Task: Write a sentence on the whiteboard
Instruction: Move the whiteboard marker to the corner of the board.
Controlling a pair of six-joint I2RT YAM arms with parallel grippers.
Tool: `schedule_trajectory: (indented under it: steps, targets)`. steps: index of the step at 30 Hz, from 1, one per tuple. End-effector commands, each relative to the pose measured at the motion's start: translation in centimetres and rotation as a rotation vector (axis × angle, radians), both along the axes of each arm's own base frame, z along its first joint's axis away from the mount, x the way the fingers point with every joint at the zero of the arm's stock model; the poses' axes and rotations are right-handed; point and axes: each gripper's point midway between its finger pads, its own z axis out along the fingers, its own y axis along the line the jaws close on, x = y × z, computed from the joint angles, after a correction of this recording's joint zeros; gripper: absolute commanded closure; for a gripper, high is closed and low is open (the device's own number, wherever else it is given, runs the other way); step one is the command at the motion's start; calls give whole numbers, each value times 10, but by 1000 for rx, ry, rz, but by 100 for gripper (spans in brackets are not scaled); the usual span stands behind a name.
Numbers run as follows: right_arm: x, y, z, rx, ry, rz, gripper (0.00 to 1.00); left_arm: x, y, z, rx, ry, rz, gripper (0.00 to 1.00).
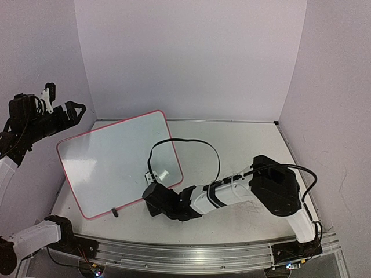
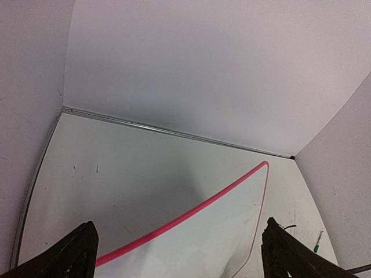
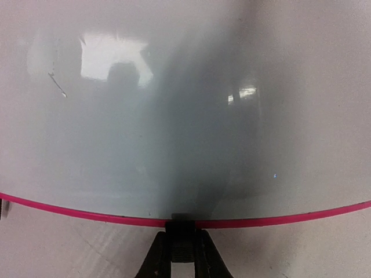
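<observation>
Right wrist view: right gripper (image 3: 182, 234) pinched nearly shut on board (image 3: 174, 145) rim, probably to steady or shift it. Board lies on table (image 1: 249, 145), left side. Left gripper (image 1: 74, 109) wide open, empty.

Soft even light; window glare on whiteboard (image 3: 185, 116); wrist views curved.

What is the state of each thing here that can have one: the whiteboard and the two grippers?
whiteboard: lying on the table, turned askew, no writing visible.
left gripper: open, empty, raised over the table's left side.
right gripper: shut, tips at the whiteboard's pink edge; it grips that edge.
</observation>
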Motion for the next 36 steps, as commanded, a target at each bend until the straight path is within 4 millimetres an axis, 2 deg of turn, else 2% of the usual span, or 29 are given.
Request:
schedule_trajectory:
  steps: [1, 5, 9, 16, 21, 24, 26, 30, 36]
  targets:
    - [33, -53, 50, 65, -93, -169, 100, -2, 1, 27, 8, -62, 1, 1]
    - [39, -100, 50, 64, -96, -248, 100, 2, 0, 25, 5, -51, -3, 1]
    - [39, -163, 39, 41, -92, -345, 100, 6, -1, 22, 3, -39, -9, 1]
    - [37, -260, 26, 30, -98, -522, 100, 16, -8, 17, -17, -24, -42, 1]
    - [30, -314, 25, 74, -111, -680, 100, 21, -11, 13, -31, -14, -55, 1]
    - [24, -333, 23, 83, -115, -745, 100, 24, -14, 9, -42, -4, -66, 1]
    - [23, -337, 21, 84, -112, -757, 100, 26, -16, 6, -51, 2, -73, 1]
    - [26, -327, 19, 93, -90, -750, 100, 30, -19, -2, -70, 22, -88, 1]
    - [30, -312, 29, 62, -119, -711, 100, 31, -21, -11, -78, 39, -94, 0]
